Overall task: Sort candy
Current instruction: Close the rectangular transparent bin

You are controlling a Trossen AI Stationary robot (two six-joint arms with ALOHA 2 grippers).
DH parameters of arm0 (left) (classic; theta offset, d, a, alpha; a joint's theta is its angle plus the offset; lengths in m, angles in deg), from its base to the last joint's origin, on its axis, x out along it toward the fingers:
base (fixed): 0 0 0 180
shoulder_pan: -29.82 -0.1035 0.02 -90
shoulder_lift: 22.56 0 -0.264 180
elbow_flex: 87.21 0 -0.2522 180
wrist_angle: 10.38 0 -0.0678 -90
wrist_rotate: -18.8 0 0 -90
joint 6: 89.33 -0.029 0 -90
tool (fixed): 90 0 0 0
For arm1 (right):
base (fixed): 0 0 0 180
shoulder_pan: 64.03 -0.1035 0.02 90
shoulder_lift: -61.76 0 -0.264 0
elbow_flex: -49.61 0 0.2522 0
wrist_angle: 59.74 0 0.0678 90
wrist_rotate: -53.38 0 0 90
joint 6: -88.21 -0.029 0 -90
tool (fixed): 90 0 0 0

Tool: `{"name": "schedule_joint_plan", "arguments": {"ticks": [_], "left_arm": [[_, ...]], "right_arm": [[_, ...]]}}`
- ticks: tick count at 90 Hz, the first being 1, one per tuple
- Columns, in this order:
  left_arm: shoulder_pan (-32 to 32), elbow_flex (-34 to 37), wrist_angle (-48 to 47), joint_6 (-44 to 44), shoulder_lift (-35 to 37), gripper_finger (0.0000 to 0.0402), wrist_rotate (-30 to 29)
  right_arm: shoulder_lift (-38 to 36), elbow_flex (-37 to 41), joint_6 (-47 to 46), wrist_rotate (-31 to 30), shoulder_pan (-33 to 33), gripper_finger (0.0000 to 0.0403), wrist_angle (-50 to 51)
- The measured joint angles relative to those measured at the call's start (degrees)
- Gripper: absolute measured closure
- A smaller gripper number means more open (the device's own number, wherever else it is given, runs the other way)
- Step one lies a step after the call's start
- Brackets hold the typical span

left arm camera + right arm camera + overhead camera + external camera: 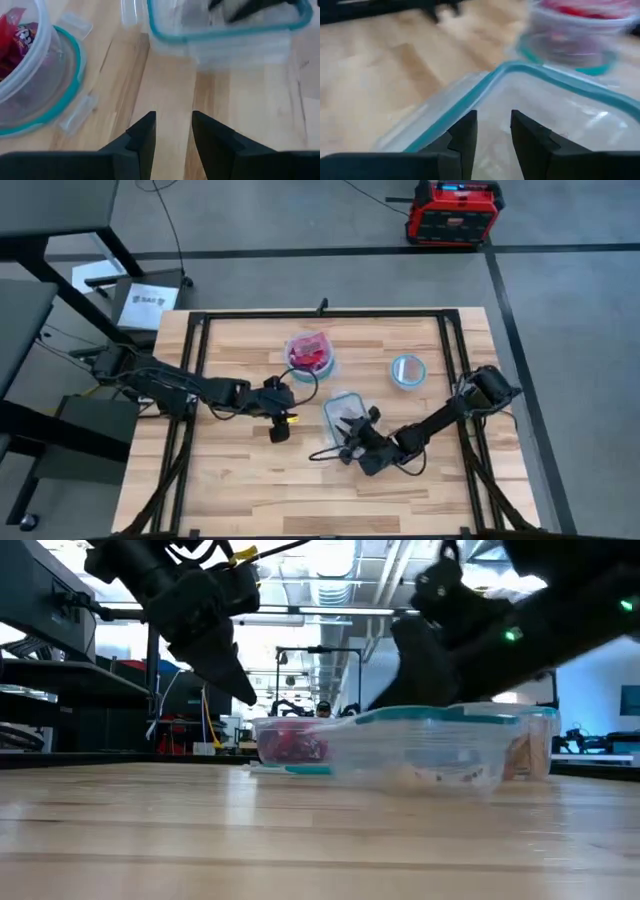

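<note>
A grey concrete floor surrounds the pale wooden table [250, 480], with a red and black box [452, 212] standing on the floor beyond it. From above, the left gripper [280, 423] hangs over bare planks just beside the round bowl [310, 356] of red candy [309, 352]; the right gripper [350, 434] sits at the near edge of the clear rectangular tub [344, 412], partly covering it. A second, smaller round bowl [407, 370] stands apart towards the right.

At table height, both arms are dark shapes cut off by the top edge; the tub [430, 745] is see-through plastic with a teal rim, and the candy [292, 745] behind it is a red blur whose shape and direction cannot be made out.

The left wrist camera shows its fingers [145, 137] slightly apart with nothing between them, above bare wood, red wrappers [12, 37] cut off at the edge.

The right wrist camera shows its fingers [465, 135] likewise parted and empty, over the tub's rim [470, 100]; the tub's contents are too blurred to tell.
</note>
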Motion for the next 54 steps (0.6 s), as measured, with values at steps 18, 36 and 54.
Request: {"name": "schedule_joint_plan", "arguments": {"ticks": [18,36,54], "left_arm": [[0.29,-0.02,0.45,0.46,0.0,0.0289,1.28],[1.89,-0.04,1.33,2.37,0.0,0.0289,3.43],[4.8,-0.04,5.92,0.18,-0.2,0.0289,4.66]], "right_arm": [[-2.21,0.05,12.67,25.05,-0.23,0.0319,-5.86],[-7.48,0.56,16.92,28.73,-0.41,0.0322,-3.56],[-8.67,0.35,6.38,15.03,-3.65,0.0326,-4.75]]}}
